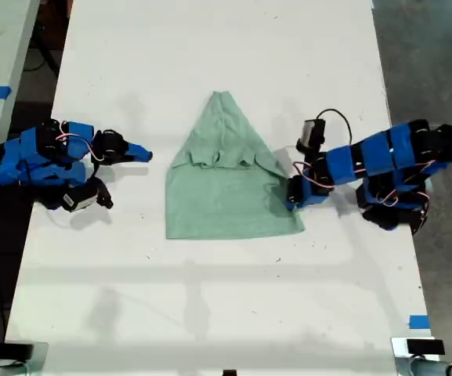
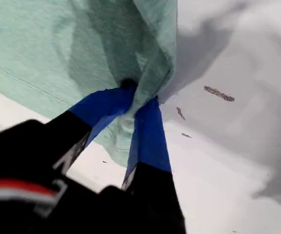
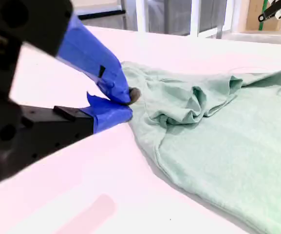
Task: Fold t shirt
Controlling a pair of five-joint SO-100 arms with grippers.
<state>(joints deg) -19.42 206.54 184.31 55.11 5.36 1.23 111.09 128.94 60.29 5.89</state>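
Fabric of the t shirt [image 2: 57, 44] sits pinched in my first pincer [image 2: 139, 97]; my second pincer [image 3: 123, 102] is closed, empty.

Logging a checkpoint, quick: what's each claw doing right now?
My first gripper: shut on the t shirt, pinching its edge.
My second gripper: shut, holding nothing, just beside the shirt.

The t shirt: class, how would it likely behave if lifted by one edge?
Probably floppy: the t shirt bunches into folds where my first gripper pinches it. Likely light, since thin fabric lies creased and flat on the table.
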